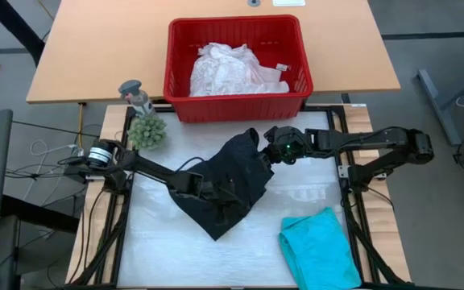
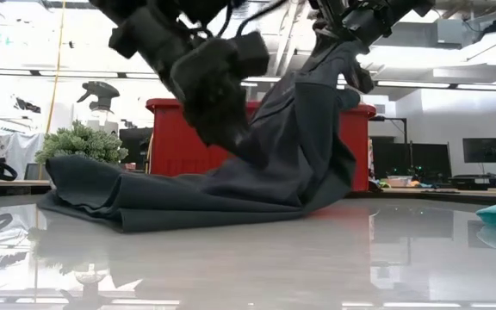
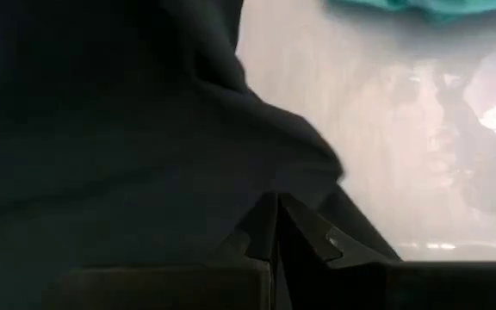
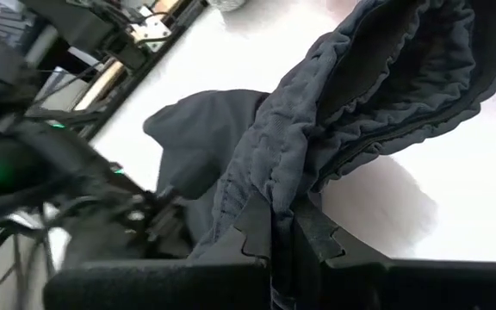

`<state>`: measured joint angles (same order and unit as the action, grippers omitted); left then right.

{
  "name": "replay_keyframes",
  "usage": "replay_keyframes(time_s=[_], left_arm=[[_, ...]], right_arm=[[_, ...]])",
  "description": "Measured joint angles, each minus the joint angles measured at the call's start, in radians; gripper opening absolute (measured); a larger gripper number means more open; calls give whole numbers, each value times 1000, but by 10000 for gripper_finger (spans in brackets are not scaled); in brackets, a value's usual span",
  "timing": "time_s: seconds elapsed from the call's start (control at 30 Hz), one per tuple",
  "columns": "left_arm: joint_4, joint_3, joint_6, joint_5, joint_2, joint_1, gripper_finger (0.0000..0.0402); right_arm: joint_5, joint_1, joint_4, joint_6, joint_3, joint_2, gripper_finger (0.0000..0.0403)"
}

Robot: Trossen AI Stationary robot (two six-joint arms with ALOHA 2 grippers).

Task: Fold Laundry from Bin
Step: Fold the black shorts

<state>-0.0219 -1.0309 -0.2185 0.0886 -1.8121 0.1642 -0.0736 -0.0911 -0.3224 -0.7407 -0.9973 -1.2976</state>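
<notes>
The black garment (image 1: 228, 184) lies mid-table, its far right part lifted into a peak. My right gripper (image 1: 266, 150) is shut on that peak, above the table. My left gripper (image 1: 216, 193) is shut on the garment's middle and shows low over the cloth in the low view (image 2: 222, 103). The teal garment (image 1: 321, 248) lies folded at the near right. The red bin (image 1: 236, 101) stands at the far edge with the white lacy laundry (image 1: 232, 68) inside. My left gripper is shut with black cloth (image 3: 231, 215) at its fingertips, coming slanting down from the table's left. Its own body hides which part or how many layers it has. The cloth around it rests on the table. My right gripper pinches a gathered, ruffled edge (image 4: 265, 185) of the black garment between its two fingers, several layers bunched. It comes from the table's right, above the table. The held part is lifted (image 2: 334, 77), and the cloth slopes down from it to the table.
A small potted plant (image 1: 146, 131) and a grey spray bottle (image 1: 135, 93) stand at the far left corner. The bin blocks the far edge. Bare white table shows at the near left (image 1: 167, 250) and between the black and teal garments.
</notes>
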Motion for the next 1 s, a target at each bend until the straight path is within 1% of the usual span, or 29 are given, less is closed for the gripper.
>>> replay_keyframes(time_s=[0.13,0.23,0.4,0.57,0.67,0.8,1.0], left_arm=[[-24,3,18,6,-43,-2,0],[-70,3,19,30,-72,-10,0],[-122,3,27,50,-76,-45,0],[-177,-1,21,-3,-107,-67,0],[-163,3,15,-6,-113,-67,0],[-164,-3,26,12,-98,-73,0],[-176,-49,47,-9,-101,-100,0]], right_arm=[[15,12,18,-10,0,0,38],[18,23,18,-13,0,0,38],[19,47,24,-21,0,0,38],[19,63,25,-36,0,0,38],[19,65,19,-36,0,0,38],[-8,61,-10,-30,0,0,38],[-8,35,-34,-18,0,3,38]])
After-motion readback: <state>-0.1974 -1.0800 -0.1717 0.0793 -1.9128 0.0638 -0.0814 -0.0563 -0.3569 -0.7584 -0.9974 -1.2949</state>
